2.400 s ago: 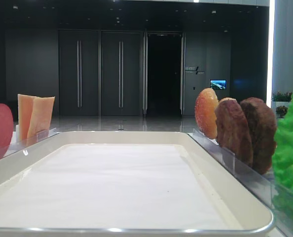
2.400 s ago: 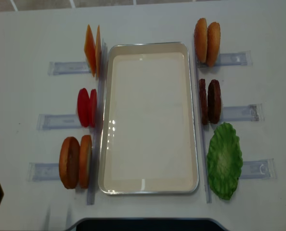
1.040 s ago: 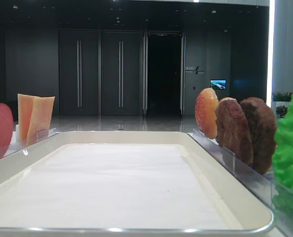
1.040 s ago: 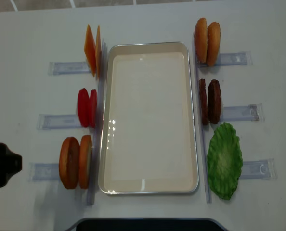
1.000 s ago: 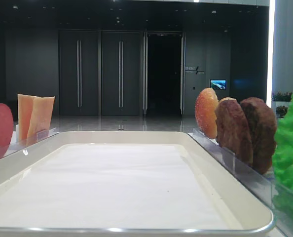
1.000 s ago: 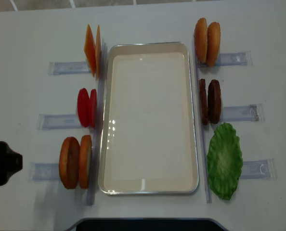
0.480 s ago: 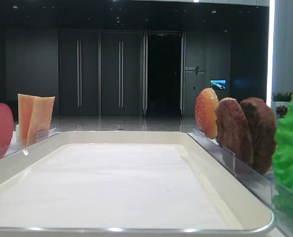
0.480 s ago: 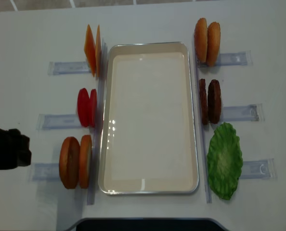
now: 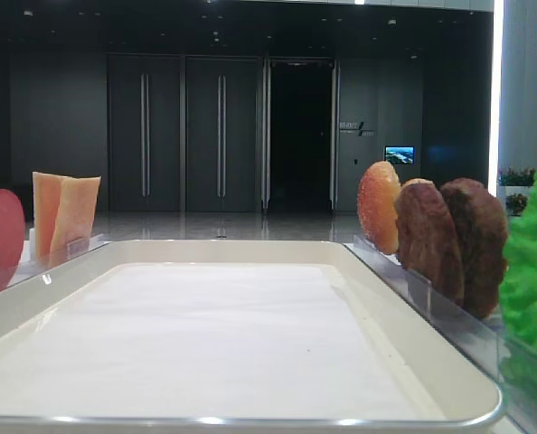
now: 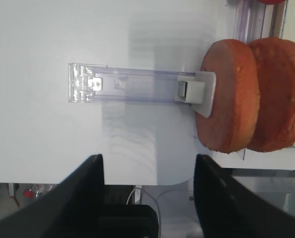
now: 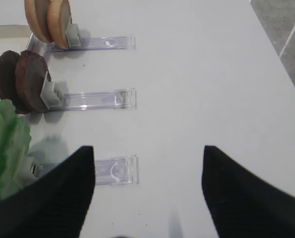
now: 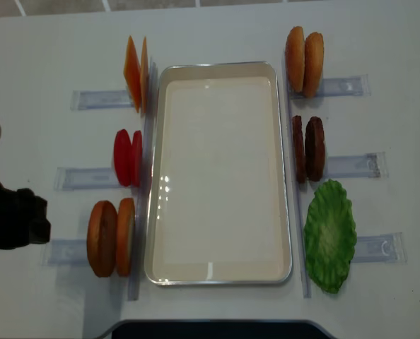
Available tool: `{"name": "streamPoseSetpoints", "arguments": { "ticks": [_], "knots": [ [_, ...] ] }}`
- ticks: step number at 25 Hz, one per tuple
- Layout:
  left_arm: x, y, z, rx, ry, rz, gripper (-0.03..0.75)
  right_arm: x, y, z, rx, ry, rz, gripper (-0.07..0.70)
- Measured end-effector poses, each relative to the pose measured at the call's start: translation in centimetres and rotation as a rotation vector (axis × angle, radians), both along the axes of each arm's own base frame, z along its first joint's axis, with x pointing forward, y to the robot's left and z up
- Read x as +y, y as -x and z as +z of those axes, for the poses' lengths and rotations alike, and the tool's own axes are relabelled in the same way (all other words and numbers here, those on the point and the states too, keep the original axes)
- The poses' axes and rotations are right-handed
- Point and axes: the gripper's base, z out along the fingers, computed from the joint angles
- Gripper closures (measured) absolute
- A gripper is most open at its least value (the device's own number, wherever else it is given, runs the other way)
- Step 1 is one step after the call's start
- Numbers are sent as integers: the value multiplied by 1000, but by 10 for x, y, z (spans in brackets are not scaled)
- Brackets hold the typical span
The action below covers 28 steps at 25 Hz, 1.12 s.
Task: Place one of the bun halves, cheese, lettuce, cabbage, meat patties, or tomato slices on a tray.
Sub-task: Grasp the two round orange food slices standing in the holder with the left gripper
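Observation:
The white tray (image 12: 289, 176) lies bare at the table's centre. On its left, cheese slices (image 12: 136, 73), tomato slices (image 12: 127, 157) and two bun halves (image 12: 111, 238) stand on edge in clear holders. On its right are two more bun halves (image 12: 303, 51), meat patties (image 12: 308, 148) and a green lettuce leaf (image 12: 330, 235). No separate cabbage shows. My left gripper (image 10: 148, 158) is open and empty, just left of the near-left bun halves (image 10: 252, 94). My right gripper (image 11: 147, 148) is open over bare table, right of the lettuce (image 11: 6, 148).
Clear slide holders (image 12: 97, 99) stick out from each food pair toward the table's sides. The table's near edge (image 10: 152, 184) runs right under my left gripper. The low view looks along the tray (image 9: 250, 344) between the two rows of food.
My left arm has come into the top view from the lower left edge and moved up beside the near-left bun halves. The food and the tray have not moved.

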Motion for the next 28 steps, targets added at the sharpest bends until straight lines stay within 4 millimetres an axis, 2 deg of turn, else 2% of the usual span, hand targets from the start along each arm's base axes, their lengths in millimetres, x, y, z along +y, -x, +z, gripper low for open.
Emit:
{"name": "streamPoseSetpoints", "arguments": {
  "ticks": [28],
  "knots": [
    [-7,0,1,3,90,41,276,0,0,0,0,0,0,161]
  ]
}}
